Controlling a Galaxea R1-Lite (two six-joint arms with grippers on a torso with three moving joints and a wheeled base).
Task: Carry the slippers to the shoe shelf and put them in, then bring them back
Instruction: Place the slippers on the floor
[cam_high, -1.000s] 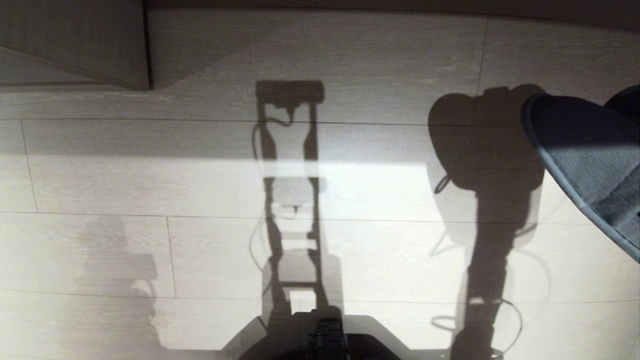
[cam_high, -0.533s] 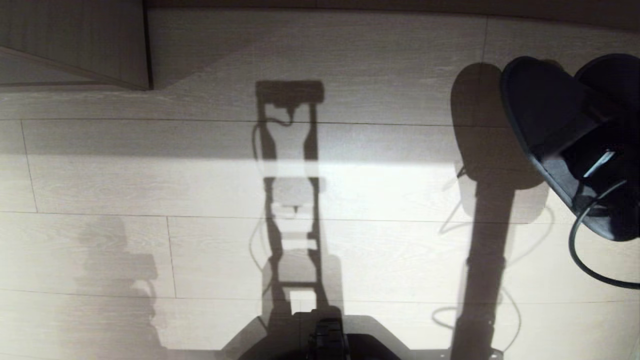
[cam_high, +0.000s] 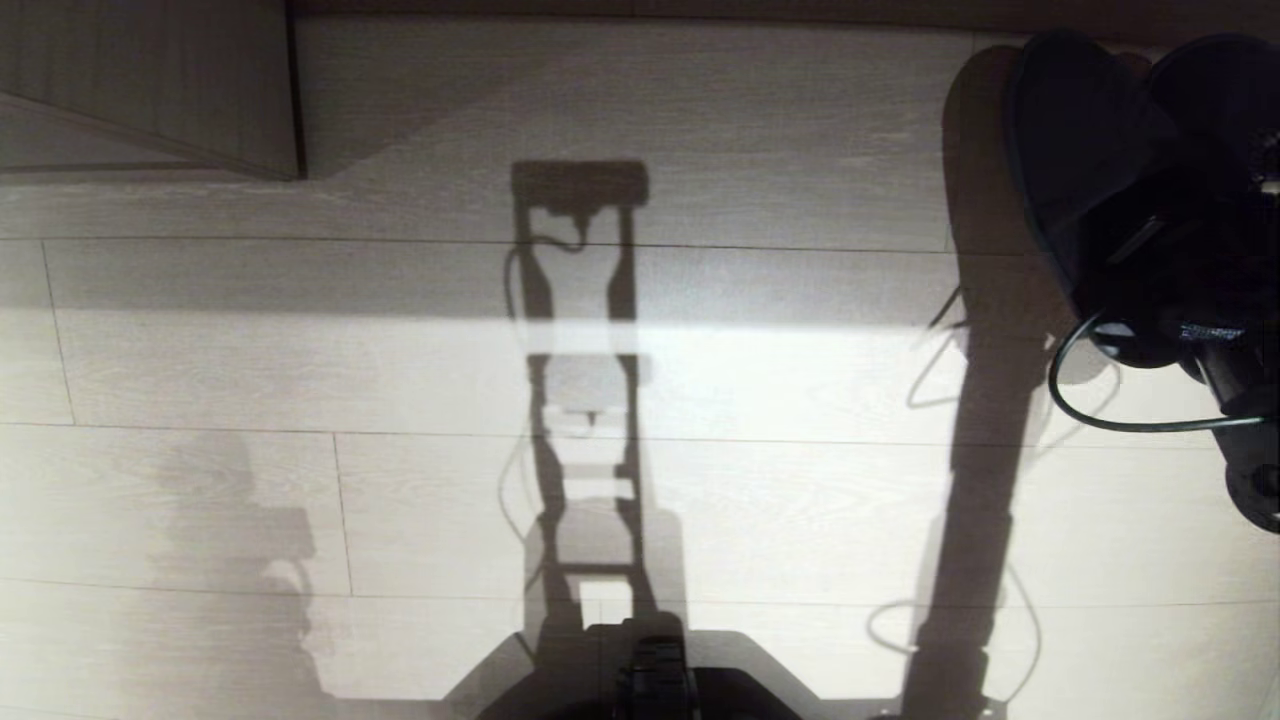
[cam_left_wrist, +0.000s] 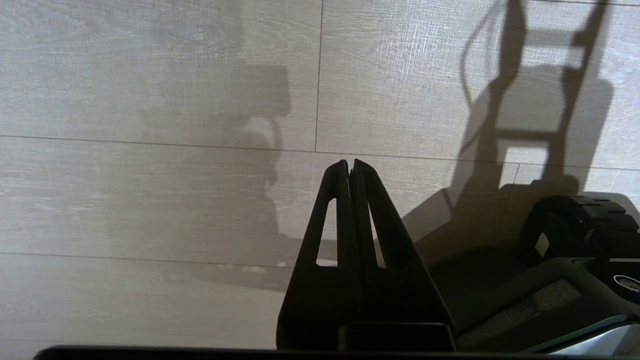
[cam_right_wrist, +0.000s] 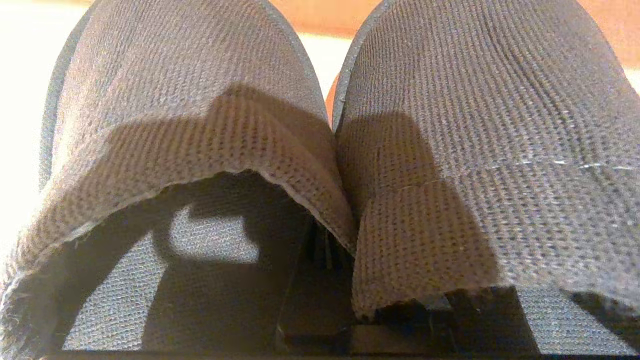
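Right gripper (cam_right_wrist: 327, 250): jaws clamped on the adjoining inner edges of the slippers (cam_right_wrist: 320, 130), both carried together above the floor (cam_high: 400, 380). Slippers: black, coarse woven fabric, wide rounded toe bands, thin flat soles, lying side by side and touching ahead of the jaws. Left gripper (cam_left_wrist: 349, 167): jaws pressed together, empty, above pale wood-grain planks.

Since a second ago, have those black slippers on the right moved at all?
Yes. The slippers, pinched in the right gripper, have travelled up the head view toward the far edge of the floor, while the floor seams stayed put.
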